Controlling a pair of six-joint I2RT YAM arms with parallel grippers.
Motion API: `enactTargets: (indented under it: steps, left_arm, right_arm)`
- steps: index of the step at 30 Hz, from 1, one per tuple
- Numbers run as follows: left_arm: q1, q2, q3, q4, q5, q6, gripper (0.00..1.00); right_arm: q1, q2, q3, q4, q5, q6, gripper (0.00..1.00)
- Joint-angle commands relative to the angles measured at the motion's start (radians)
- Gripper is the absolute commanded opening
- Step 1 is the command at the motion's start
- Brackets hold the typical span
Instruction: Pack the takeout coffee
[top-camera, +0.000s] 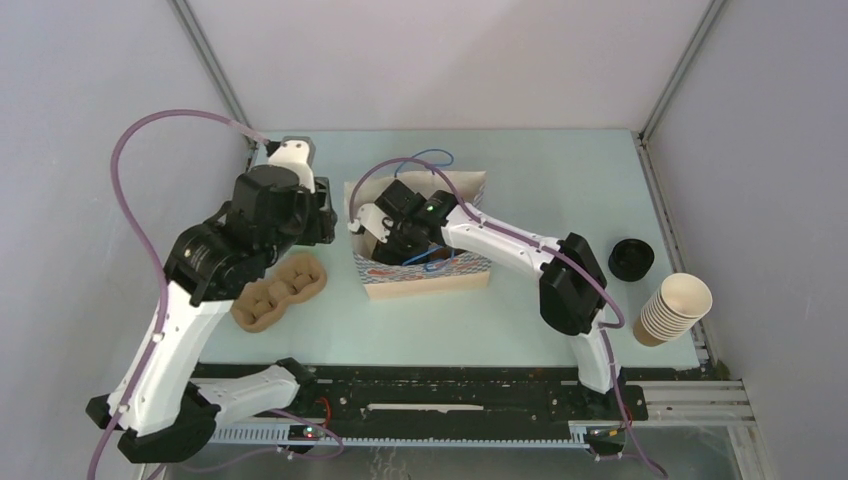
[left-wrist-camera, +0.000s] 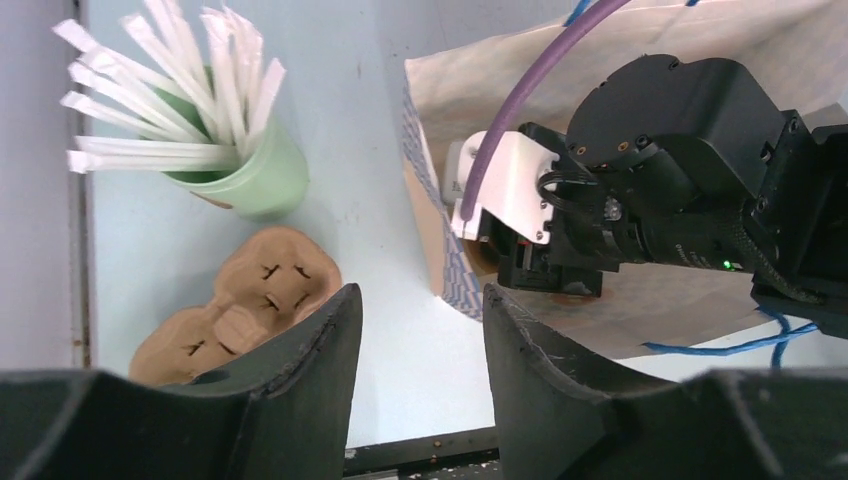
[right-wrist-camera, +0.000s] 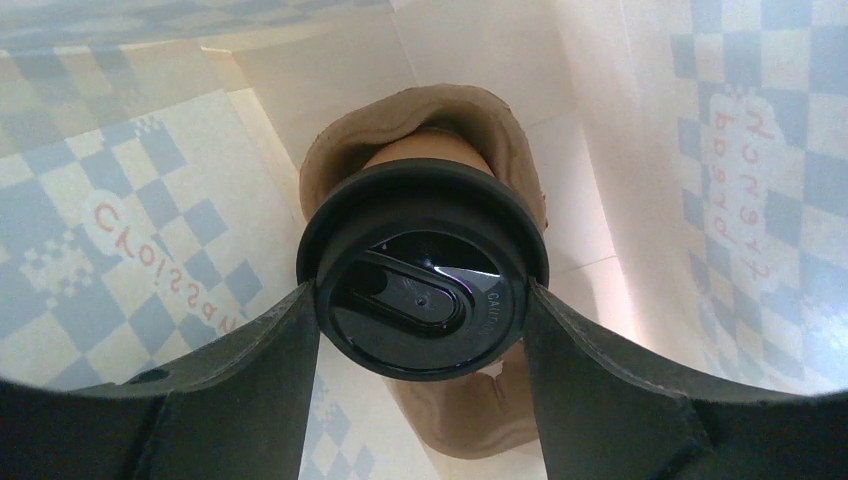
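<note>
Right pincer pinches the black-lidded tan paper cup upright inside the checkered paper bag, seemingly to avoid spilling.

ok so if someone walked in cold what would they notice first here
First, the right arm reaching down into the checkered bag mid-table, its jaws shut on the black-lidded coffee inside. Then the green cup bristling with white sticks, left of the bag in the left wrist view, and the tilted cup stack at the table's right edge.
</note>
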Motion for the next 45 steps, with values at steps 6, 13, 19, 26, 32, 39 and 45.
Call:
enactTargets:
  steps: [6, 13, 19, 26, 32, 39, 45]
  left_arm:
    - [-0.005, -0.100, 0.041, -0.043, -0.100, 0.090, 0.55]
    - [-0.005, -0.143, -0.019, -0.021, -0.124, 0.124, 0.56]
    - [-0.006, -0.164, -0.052, -0.011, -0.141, 0.136, 0.56]
    - [-0.005, -0.165, -0.057, -0.003, -0.139, 0.138, 0.56]
    - [-0.001, -0.162, -0.053, -0.011, -0.135, 0.134, 0.55]
    - [0.004, -0.146, -0.031, -0.016, -0.121, 0.107, 0.53]
    - [0.004, -0.137, -0.015, -0.014, -0.110, 0.084, 0.52]
  right_arm:
    - [0.011, 0.169, 0.004, -0.108, 0.033, 0.023, 0.15]
    - [0.004, 0.233, -0.020, -0.109, 0.005, 0.056, 0.16]
    - [0.003, 0.208, -0.147, -0.048, -0.002, 0.074, 0.15]
    - [-0.001, 0.251, -0.157, -0.065, 0.015, 0.091, 0.15]
    - [-0.004, 0.288, -0.158, -0.057, -0.009, 0.111, 0.15]
    - [-0.015, 0.217, -0.201, -0.009, -0.020, 0.098, 0.16]
    - [-0.015, 0.220, -0.215, -0.019, -0.019, 0.120, 0.19]
